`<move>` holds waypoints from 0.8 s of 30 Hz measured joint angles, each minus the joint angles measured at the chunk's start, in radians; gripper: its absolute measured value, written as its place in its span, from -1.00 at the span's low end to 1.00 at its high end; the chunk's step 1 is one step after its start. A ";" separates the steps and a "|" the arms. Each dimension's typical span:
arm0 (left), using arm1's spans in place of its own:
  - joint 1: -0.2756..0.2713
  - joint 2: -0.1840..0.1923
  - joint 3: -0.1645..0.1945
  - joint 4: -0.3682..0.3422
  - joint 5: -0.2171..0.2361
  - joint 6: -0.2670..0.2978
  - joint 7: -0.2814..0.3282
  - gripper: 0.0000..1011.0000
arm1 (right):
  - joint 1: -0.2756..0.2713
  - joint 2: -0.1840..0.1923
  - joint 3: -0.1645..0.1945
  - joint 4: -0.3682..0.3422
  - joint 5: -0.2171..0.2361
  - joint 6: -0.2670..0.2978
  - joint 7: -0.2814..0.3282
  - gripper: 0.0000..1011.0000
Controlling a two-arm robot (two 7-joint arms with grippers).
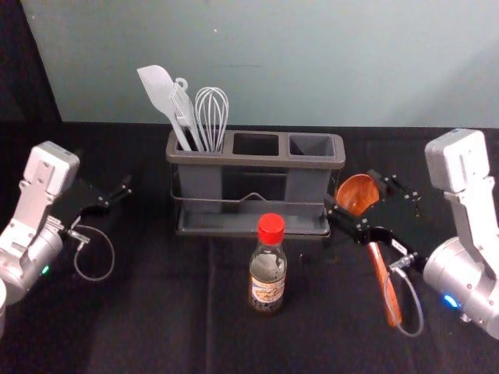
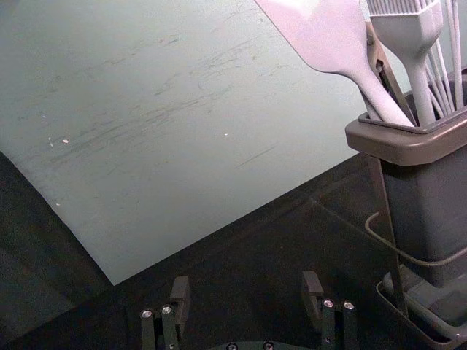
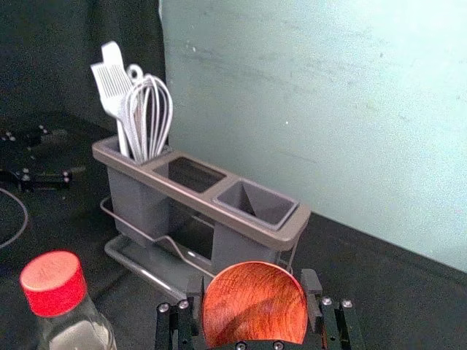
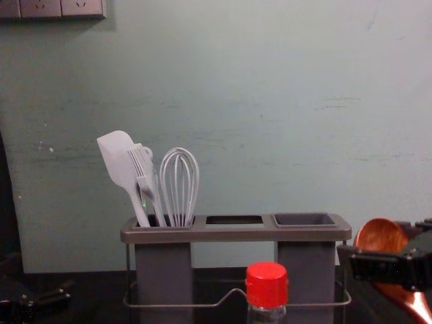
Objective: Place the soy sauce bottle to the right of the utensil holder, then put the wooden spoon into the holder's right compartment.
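Note:
The soy sauce bottle (image 1: 267, 284), red-capped, stands upright in front of the utensil holder (image 1: 256, 160), near its middle. My right gripper (image 1: 356, 192) is beside the holder's right end, shut on the bowl of the wooden spoon (image 1: 385, 290). Its handle slants down toward the front. In the right wrist view the right gripper (image 3: 253, 295) has the spoon's bowl (image 3: 254, 306) between its fingers; the chest view shows that bowl (image 4: 380, 237) raised near rim height. The holder's right compartment (image 3: 255, 203) holds nothing. Left of the holder, my left gripper (image 1: 117, 196) idles open; its wrist view shows the left gripper (image 2: 245, 295) too.
A white spatula (image 1: 160, 93), a brush (image 4: 146, 177) and a whisk (image 1: 212, 117) stand in the holder's left compartment. Behind the dark-covered table (image 1: 164, 319) rises a pale green wall (image 1: 312, 70). Wall sockets (image 4: 61, 7) are at the chest view's upper left.

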 joint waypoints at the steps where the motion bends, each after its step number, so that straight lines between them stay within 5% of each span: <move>1: 0.000 0.000 0.000 0.000 0.000 0.000 0.000 0.99 | -0.005 -0.001 0.006 -0.009 -0.002 -0.005 0.005 0.64; 24: 0.000 0.000 0.000 0.000 0.000 0.000 0.000 0.99 | -0.029 -0.027 0.074 -0.091 0.005 -0.095 0.102 0.64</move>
